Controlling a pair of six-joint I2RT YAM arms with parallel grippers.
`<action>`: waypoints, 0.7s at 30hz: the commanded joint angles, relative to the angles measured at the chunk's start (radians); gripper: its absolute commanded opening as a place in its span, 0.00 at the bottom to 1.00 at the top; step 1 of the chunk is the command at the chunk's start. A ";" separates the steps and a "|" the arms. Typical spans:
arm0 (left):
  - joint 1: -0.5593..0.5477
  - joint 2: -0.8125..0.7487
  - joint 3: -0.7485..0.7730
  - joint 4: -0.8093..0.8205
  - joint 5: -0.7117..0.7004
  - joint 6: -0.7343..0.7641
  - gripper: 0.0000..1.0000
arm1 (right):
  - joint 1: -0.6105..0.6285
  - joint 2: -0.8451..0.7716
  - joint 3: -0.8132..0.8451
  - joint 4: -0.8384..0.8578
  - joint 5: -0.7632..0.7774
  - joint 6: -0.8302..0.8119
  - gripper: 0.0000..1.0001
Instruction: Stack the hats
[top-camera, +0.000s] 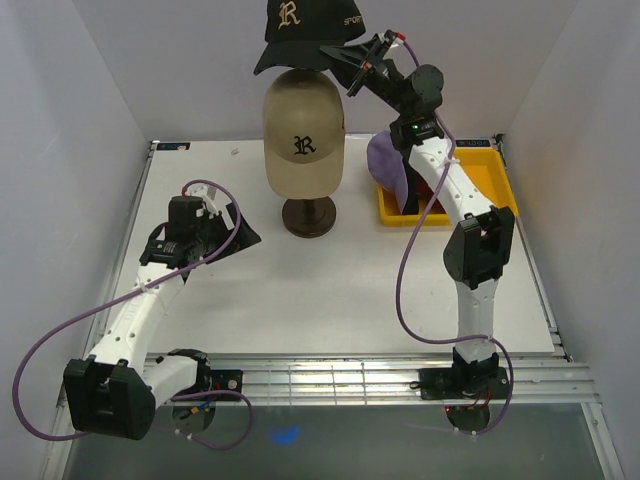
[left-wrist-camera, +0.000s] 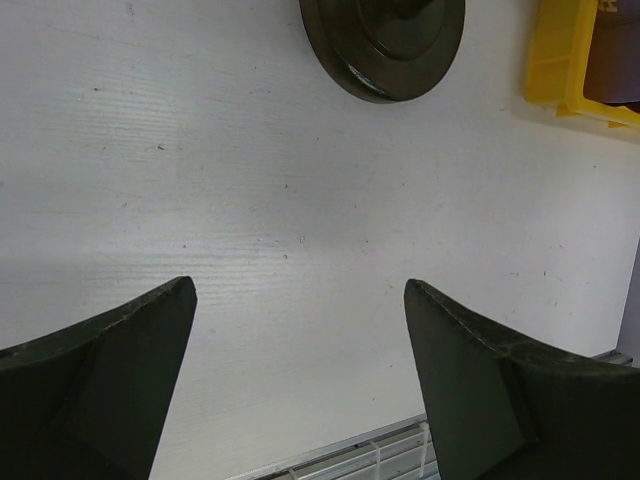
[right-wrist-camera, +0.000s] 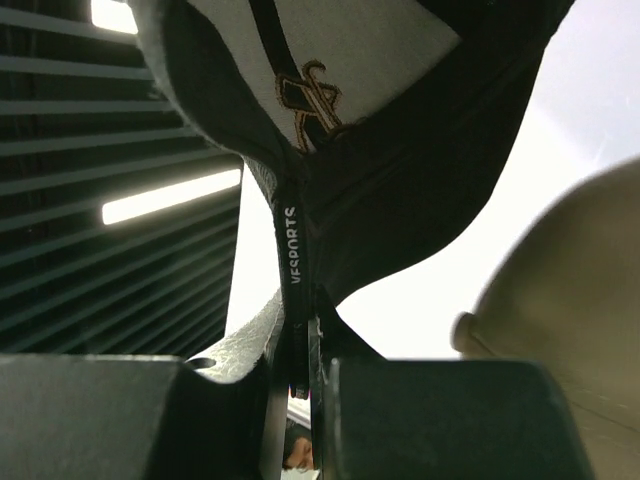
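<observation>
A black cap with a gold R (top-camera: 295, 30) hangs just above a beige cap with a black R (top-camera: 303, 130), which stands on a dark round stand (top-camera: 308, 216). My right gripper (top-camera: 352, 68) is shut on the cap's right edge. In the right wrist view its jaws (right-wrist-camera: 312, 335) pinch the black rim printed "VFSPORTS" (right-wrist-camera: 292, 245), with the beige cap (right-wrist-camera: 570, 330) below right. A lavender cap (top-camera: 388, 165) lies in the yellow bin (top-camera: 485, 185). My left gripper (top-camera: 243, 228) is open and empty over the white table, left of the stand (left-wrist-camera: 385, 40). Its open jaws show in the left wrist view (left-wrist-camera: 300, 295).
The yellow bin (left-wrist-camera: 565, 60) sits at the back right, with something dark inside it in the left wrist view. White walls enclose the table on the left, back and right. A metal rail (top-camera: 330, 380) runs along the near edge.
</observation>
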 joint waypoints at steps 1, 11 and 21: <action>0.001 -0.026 0.021 -0.002 -0.008 0.002 0.96 | 0.024 -0.049 -0.036 0.169 -0.022 0.071 0.08; 0.002 -0.022 0.013 0.006 -0.008 0.004 0.96 | 0.030 -0.099 -0.170 0.350 -0.065 0.132 0.08; 0.001 -0.022 0.019 -0.001 -0.018 0.006 0.96 | 0.030 -0.134 -0.239 0.436 -0.097 0.177 0.08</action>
